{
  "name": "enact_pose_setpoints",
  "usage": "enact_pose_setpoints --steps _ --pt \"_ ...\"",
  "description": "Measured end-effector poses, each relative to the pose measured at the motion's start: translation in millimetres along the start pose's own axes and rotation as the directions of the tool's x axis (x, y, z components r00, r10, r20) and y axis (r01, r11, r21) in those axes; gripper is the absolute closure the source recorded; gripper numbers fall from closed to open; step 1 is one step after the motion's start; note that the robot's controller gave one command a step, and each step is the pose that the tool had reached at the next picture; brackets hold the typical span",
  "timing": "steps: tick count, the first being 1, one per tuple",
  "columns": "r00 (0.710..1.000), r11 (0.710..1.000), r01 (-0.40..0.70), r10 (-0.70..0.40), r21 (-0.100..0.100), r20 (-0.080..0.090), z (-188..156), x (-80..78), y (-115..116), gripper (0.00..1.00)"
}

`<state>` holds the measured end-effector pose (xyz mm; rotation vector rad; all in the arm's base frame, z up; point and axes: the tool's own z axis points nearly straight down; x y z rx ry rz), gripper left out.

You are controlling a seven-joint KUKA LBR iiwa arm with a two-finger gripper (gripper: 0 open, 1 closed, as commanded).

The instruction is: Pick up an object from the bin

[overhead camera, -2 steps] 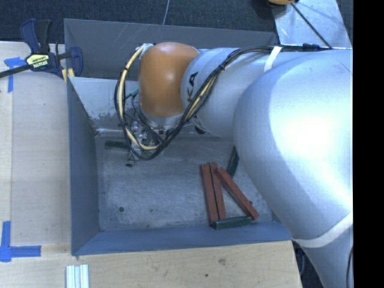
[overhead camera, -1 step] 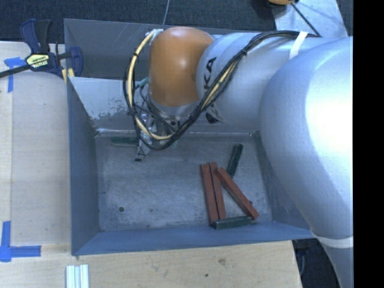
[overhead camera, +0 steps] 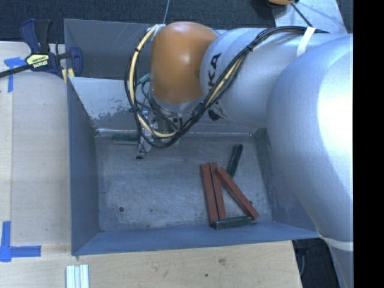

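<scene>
While the arm reaches in from 3 o'clock, its gripper (overhead camera: 143, 149) hangs low at about 10 o'clock of the grey metal bin (overhead camera: 81, 179), close to the foot of the far wall. Above it sit the orange wrist cover (overhead camera: 177, 59) and a tangle of yellow and black cables (overhead camera: 137, 71), which hide much of it, so it cannot be told how far it is open or whether it has hold of anything.

Nearest to the gripper is a small dark green piece (overhead camera: 125, 138), lying flat along the far wall just at the gripper's 9 o'clock; whether the two touch cannot be told. The other things lie well apart from it. A dark green stick (overhead camera: 234, 159) rests at 2 o'clock of the floor. At 4 to 5 o'clock two reddish-brown bars (overhead camera: 212, 192) lie side by side, touching, with a third reddish-brown bar (overhead camera: 239, 200) slanting away from their upper ends. A short dark green bar (overhead camera: 231, 222) lies across the lower ends, against the near wall.
</scene>
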<state>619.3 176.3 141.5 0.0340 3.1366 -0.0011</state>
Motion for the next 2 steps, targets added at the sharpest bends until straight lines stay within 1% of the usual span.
enact_pose_setpoints --steps 1,2 --pt "0.997 0.997 0.079 -0.079 -0.002 -0.001 10 36.3 -23 1.00" --pt "0.997 0.997 0.077 -0.077 -0.001 -0.002 -62 71.7 15 1.00"
